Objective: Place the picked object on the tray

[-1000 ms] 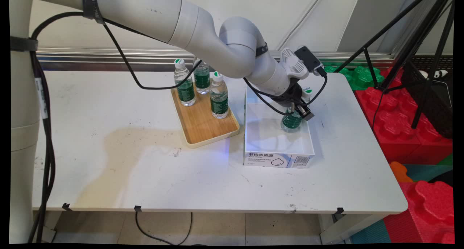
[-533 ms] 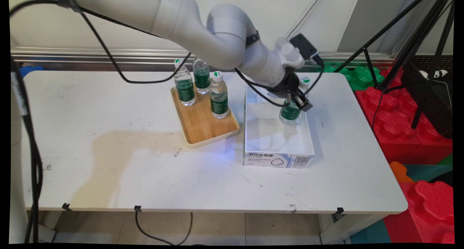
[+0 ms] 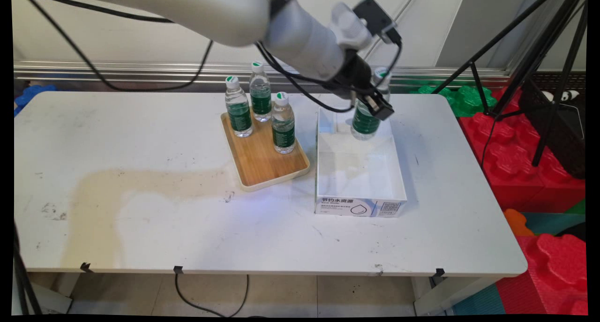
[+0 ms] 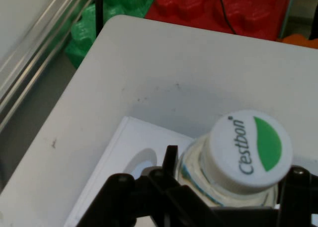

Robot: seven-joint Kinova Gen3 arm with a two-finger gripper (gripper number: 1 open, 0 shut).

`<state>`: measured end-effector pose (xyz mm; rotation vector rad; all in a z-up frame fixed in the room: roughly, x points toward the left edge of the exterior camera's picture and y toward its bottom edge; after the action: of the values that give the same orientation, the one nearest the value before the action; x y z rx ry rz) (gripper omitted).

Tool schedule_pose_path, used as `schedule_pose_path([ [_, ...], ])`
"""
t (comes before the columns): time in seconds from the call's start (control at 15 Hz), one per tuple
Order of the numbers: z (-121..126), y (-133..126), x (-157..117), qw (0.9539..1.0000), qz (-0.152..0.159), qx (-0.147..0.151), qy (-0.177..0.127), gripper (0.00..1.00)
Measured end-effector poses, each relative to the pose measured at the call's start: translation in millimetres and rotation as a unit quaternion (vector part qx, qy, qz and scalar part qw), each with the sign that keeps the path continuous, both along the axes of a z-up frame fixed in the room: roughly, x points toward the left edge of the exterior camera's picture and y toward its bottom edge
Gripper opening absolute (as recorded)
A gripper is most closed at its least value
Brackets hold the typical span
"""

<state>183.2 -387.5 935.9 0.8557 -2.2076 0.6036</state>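
Four bottles, one tray, one box, one gripper, one table.

Counted: four water bottles with green labels, one of them [image 3: 367,118] clamped in the single gripper [image 3: 370,107] above the far end of the box, its white and green cap [image 4: 248,147] right in front of the hand camera; the other three [image 3: 239,107] [image 3: 260,93] [image 3: 283,123] stand together to the hand's left on the one wooden tray [image 3: 262,165]. One open white box [image 3: 360,198] sits beneath the hand. One white table [image 3: 164,219] carries everything.

We see white tabletop [image 3: 140,228], stained near left. Wooden tray [image 3: 267,165] toward far edge, middle. White box [image 3: 358,205] just beside tray, toward right edge.
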Motion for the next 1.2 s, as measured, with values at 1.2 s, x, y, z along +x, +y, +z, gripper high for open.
schedule_pose_path([
  [1.2,54.0,104.9,134.7,0.9992,0.018,0.034,-0.008,0.00],
])
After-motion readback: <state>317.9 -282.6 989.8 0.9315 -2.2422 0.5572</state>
